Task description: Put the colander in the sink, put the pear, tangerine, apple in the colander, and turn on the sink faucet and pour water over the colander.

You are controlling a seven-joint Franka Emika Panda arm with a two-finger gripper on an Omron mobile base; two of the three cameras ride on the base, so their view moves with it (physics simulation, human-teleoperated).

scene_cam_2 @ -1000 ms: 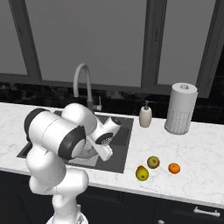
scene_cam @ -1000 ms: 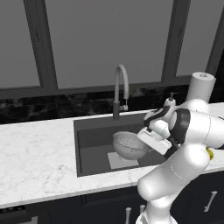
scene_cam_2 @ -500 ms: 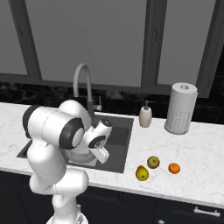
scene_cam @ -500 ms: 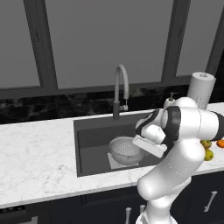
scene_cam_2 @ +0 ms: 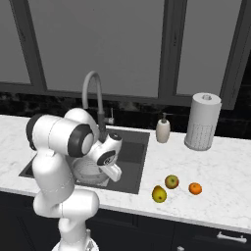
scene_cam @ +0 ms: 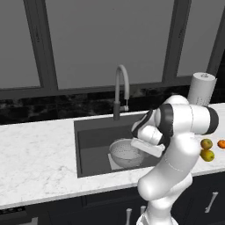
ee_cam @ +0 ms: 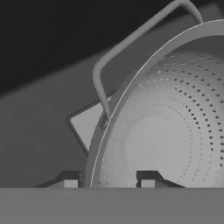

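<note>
Colander [scene_cam: 126,151], a perforated silvery bowl with a thin loop handle, sits in the sink [scene_cam: 90,147] on the pale square patch; the gripper [ee_cam: 108,183] has its fingertips parted astride the rim, seemingly letting go. Beyond, the arched faucet [scene_cam: 121,90]; pear [scene_cam_2: 159,194], apple [scene_cam_2: 171,182] and tangerine [scene_cam_2: 195,188] wait on the marbled counter [scene_cam_2: 215,171]

colander [ee_cam: 166,131] — perforated matt metal; sink [scene_cam: 94,136] — smooth dark

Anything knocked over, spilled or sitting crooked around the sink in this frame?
Nothing stands out. The colander sits upright in the sink, and the pear, apple and tangerine lie apart on the counter.
</note>
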